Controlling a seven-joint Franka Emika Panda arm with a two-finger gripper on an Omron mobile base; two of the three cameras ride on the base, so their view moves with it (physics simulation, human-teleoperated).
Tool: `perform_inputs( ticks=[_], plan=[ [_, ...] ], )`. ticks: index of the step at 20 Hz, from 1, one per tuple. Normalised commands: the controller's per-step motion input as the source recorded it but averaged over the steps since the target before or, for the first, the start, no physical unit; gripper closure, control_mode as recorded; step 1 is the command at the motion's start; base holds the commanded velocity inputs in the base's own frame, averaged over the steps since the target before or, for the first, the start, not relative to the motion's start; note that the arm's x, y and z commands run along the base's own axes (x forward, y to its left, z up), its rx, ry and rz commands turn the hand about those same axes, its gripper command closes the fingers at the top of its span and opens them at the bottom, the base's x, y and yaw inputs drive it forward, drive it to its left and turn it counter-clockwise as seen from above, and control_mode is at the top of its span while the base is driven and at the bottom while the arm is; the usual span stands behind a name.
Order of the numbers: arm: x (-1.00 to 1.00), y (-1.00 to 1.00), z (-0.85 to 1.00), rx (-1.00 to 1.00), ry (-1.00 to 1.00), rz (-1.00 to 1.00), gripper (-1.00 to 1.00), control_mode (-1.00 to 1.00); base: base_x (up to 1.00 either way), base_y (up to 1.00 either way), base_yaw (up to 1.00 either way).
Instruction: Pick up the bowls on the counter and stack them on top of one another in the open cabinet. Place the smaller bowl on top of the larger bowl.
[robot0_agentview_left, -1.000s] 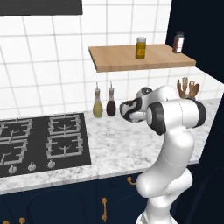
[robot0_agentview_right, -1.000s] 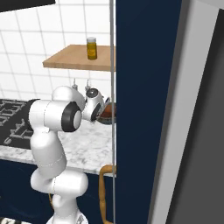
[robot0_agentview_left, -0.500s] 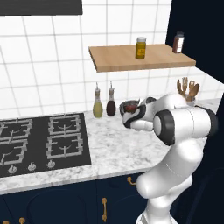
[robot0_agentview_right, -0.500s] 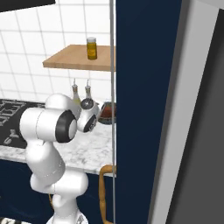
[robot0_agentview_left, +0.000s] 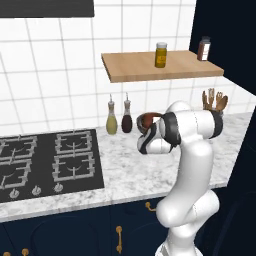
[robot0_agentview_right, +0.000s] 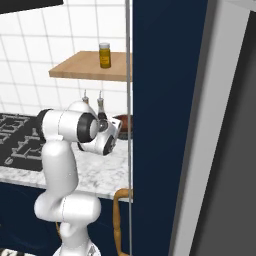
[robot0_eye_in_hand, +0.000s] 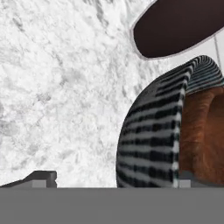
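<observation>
A bowl (robot0_agentview_left: 146, 119) with a reddish-brown inside stands on the marbled counter (robot0_agentview_left: 125, 172) near the tiled wall, right of two bottles. In the hand view the bowl (robot0_eye_in_hand: 153, 131) has a dark grey striped outside, and its wall sits between my fingers. My gripper (robot0_eye_in_hand: 111, 177) is open, one fingertip (robot0_eye_in_hand: 37, 177) out over the counter and the other at the bowl's inside. In the left base view the gripper (robot0_agentview_left: 144, 132) is right at the bowl. Beyond it lies a dark round shape (robot0_eye_in_hand: 175, 26); I cannot tell if it is the other bowl. The wooden shelf (robot0_agentview_left: 150, 72) hangs above.
A yellow jar (robot0_agentview_left: 161, 54) and a brown spice jar (robot0_agentview_left: 203, 48) stand on the shelf. An oil bottle (robot0_agentview_left: 112, 122) and a dark bottle (robot0_agentview_left: 127, 121) stand left of the bowl. The black hob (robot0_agentview_left: 45, 160) is further left, a utensil holder (robot0_agentview_left: 215, 101) at the right. A navy panel (robot0_agentview_right: 165, 125) blocks the right side.
The arm has swung its elbow and turned its wrist next to the bowl. The bowl has stayed in the same place by the bottles.
</observation>
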Motion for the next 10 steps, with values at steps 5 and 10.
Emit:
perform_inputs(
  ticks=[5,10],
  plan=[
    [0.03,0.0,-0.31,-0.03,0.0,0.0,1.0,-1.0,0.0,0.0,0.0],
    [0.0,0.0,0.06,0.0,0.0,0.0,1.0,-1.0,0.0,0.0,0.0]
  ],
)
